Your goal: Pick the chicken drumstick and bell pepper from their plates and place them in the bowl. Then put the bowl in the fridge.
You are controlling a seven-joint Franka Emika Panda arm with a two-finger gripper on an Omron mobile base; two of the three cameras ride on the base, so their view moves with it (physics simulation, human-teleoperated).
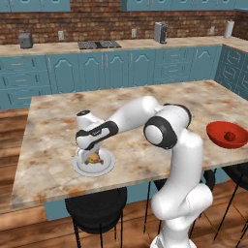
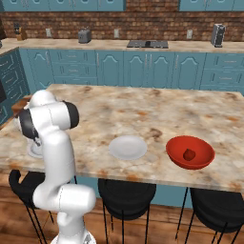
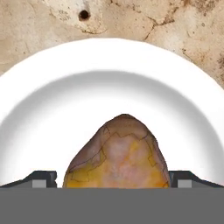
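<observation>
Table [image 1: 48,121] room is wide around the near-edge plate [image 1: 109,165], and the red bowl [image 1: 218,130], already holding the bell pepper [image 1: 229,136], is set well apart toward the far right. The pincer [image 1: 90,157] is held spread wide, directly above the plate. The chicken drumstick [image 3: 117,155] is seen between the two fingertips [image 3: 41,179], its narrower end pointing away, so a straight closing is judged sufficient.

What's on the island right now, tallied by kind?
Plates: 2, one holding the drumstick, one bare
Bowl: 1
Bell pepper: 1, in the bowl
Chicken drumstick: 1, between the open claw tips
Total: 5
</observation>
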